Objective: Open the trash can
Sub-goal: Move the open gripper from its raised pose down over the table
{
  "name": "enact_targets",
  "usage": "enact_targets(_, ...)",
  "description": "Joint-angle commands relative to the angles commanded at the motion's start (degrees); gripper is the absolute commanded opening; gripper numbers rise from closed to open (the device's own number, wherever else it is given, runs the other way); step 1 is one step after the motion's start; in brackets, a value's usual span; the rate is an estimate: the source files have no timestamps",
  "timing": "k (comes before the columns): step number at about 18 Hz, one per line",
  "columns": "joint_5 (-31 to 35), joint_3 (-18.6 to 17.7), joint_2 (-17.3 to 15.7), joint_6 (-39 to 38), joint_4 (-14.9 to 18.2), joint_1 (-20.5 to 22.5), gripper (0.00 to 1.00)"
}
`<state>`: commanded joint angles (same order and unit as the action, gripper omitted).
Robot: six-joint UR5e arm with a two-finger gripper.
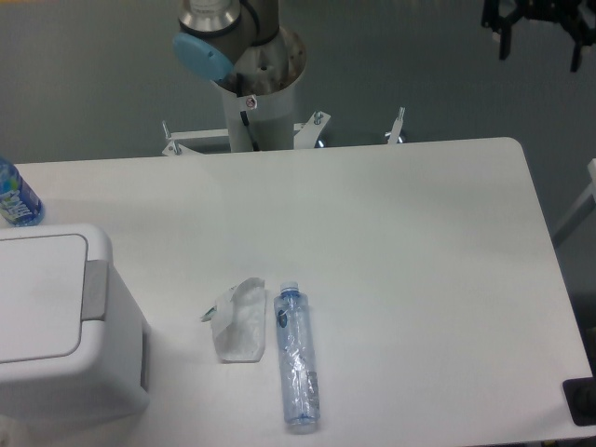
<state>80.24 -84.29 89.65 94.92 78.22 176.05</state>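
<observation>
- We start with the trash can (pixel 56 326), a big white boxy bin with rounded corners, sitting at the lower left of the table (pixel 410 279) and running off the left edge of the view.
- Its flat white lid (pixel 37 296) lies down flush on the body, so we call the can closed.
- On the lid's right rim we see the grey push tab (pixel 95 290), a narrow upright strip facing the middle of the table.
- Below that tab, down the can's right wall, there is a darker grey vertical strip; we cannot tell what it is.
- Just behind the can, at the table's left edge, a blue-labelled bottle (pixel 17 196) pokes in, only partly in view.
- To the right of the can, apart from it, lies a crumpled clear plastic wrapper (pixel 239 321).
- Just beside that wrapper, farther from the can, a clear plastic bottle (pixel 298 358) lies on its side, cap pointing toward the far edge.
- Well behind the can and to its right, past the far table edge, we see the arm's white base column (pixel 256 98) with a blue cap (pixel 202 54) on a joint.
- Farthest from the can, at the top right corner, the dark gripper (pixel 538 42) hangs above the floor off the table, fingers spread apart with nothing between them.
</observation>
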Motion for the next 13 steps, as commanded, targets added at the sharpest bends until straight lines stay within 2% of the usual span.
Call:
enact_targets(3, -0.09, -0.09, 0.00, -0.09, 0.00, -0.09, 1.00)
enact_targets(6, 0.26, -0.09, -0.26, -2.09, -0.09, -1.93, 1.00)
enact_targets(9, 1.14, 0.00, -0.44, -13.41, -0.44, -4.73, 1.00)
enact_targets(10, 2.53, 0.00, -0.35, -16.14, -1.05, -6.92, 1.00)
enact_targets(13, 10.26, -1.22, -0.18, -24.57, -3.07, -13.16, 1.00)
